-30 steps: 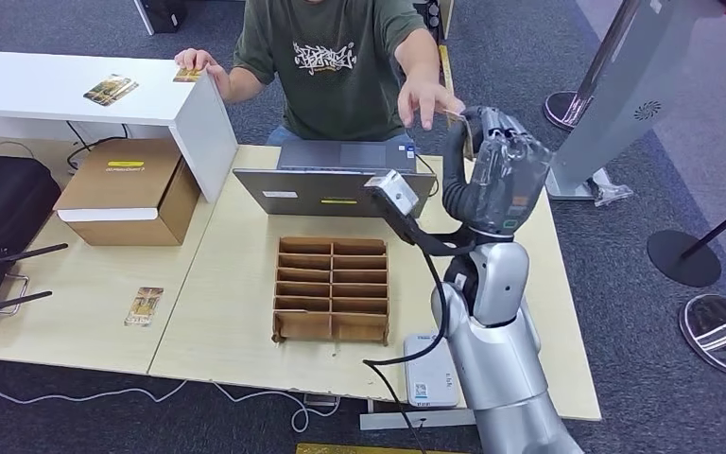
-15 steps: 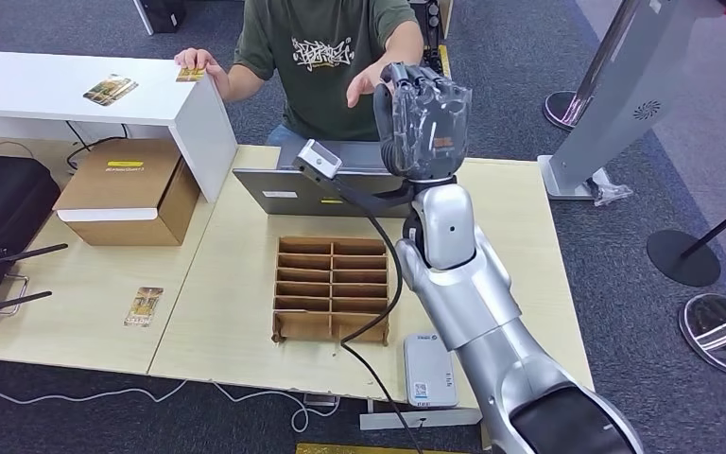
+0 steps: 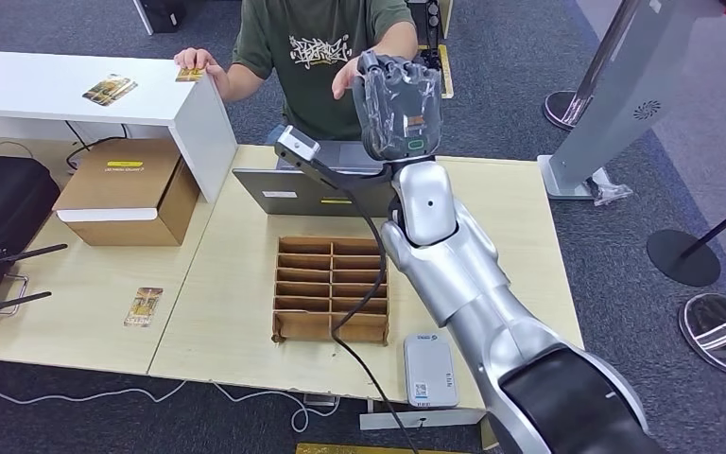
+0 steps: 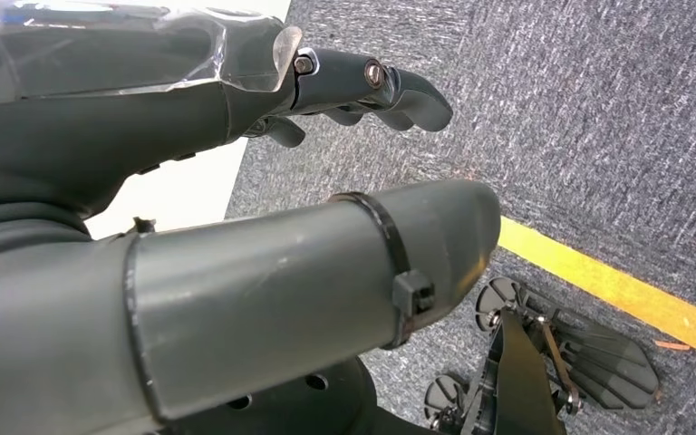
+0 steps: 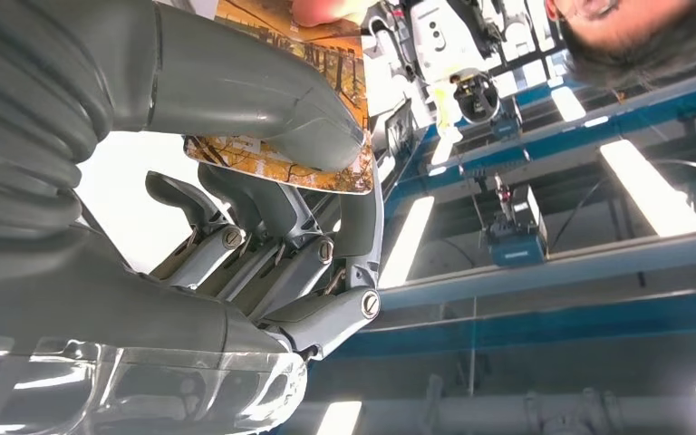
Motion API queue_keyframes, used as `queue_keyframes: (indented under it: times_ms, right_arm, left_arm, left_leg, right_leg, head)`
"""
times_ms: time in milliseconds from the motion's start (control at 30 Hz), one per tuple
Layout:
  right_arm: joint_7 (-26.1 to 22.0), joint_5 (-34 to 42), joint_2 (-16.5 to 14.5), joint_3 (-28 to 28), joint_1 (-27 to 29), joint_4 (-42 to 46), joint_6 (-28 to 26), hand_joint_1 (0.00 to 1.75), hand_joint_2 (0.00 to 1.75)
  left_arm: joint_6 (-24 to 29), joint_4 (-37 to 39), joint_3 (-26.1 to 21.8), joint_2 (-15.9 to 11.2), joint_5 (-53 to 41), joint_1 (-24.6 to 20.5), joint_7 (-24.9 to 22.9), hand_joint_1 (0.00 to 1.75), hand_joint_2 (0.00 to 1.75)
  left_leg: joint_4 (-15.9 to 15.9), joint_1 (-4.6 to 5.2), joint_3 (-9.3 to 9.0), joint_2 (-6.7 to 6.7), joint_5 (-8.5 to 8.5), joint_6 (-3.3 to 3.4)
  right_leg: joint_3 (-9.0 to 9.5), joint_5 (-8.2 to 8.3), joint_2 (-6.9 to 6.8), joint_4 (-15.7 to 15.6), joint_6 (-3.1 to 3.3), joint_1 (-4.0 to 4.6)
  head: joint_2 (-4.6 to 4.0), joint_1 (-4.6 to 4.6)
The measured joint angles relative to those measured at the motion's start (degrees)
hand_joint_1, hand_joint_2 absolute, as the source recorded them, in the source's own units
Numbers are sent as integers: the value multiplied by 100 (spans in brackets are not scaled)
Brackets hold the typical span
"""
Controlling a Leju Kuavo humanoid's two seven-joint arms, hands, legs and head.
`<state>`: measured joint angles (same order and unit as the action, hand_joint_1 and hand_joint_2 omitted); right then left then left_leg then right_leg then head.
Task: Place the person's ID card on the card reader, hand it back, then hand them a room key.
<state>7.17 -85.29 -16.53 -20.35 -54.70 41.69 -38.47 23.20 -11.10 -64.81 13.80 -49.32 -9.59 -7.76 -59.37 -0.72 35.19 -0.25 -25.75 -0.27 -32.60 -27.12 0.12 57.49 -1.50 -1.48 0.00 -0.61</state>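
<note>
The right hand (image 3: 398,104) is raised high above the laptop (image 3: 333,180), its silver arm reaching up and forward from the near edge of the table (image 3: 236,322) toward the person (image 3: 326,57). The back of the hand faces the head camera, so its fingers and the card are hidden there. In the right wrist view the thick thumb presses an orange-printed card (image 5: 326,109) against the darker fingers (image 5: 263,245), so the hand grips the card. The person's fingertip (image 5: 326,9) touches the card's far edge. The person's hand (image 3: 350,78) sits just behind the robot hand, beyond the laptop. The left hand (image 4: 236,136) hangs over grey carpet, fingers open and holding nothing. The white card reader (image 3: 429,370) lies on the table's near edge, well short of the laptop.
</note>
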Motion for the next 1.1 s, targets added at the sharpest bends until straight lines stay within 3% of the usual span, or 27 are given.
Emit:
queue_keyframes:
  times_ms: [67,133,200,1100]
  right_arm:
    - [2,1,-4,0,-14,-80,0,140,175]
    - [9,4,-6,0,-15,-140,0,55,175]
    - [23,8,-7,-1,-12,-192,0,0,175]
    - [-1,15,-31,19,161,-119,-2,0,175]
  left_arm:
    - [-1,0,1,-2,2,0,-3,0,0]
    - [-1,0,1,-4,4,0,-17,0,0]
    - [-1,0,1,-6,10,0,-33,0,0]
    - [2,0,1,-57,-8,9,-61,0,0]
  left_leg:
    - [0,0,0,0,0,0]
    - [0,0,0,0,0,0]
    - [0,0,0,0,0,0]
    - [-1,0,-1,1,0,0]
  right_leg:
    - [0,0,0,0,0,0]
    - [0,0,0,0,0,0]
    - [0,0,0,0,0,0]
    - [-2,0,1,0,0,0]
  head:
    - [0,0]
    - [0,0]
    - [0,0]
    - [0,0]
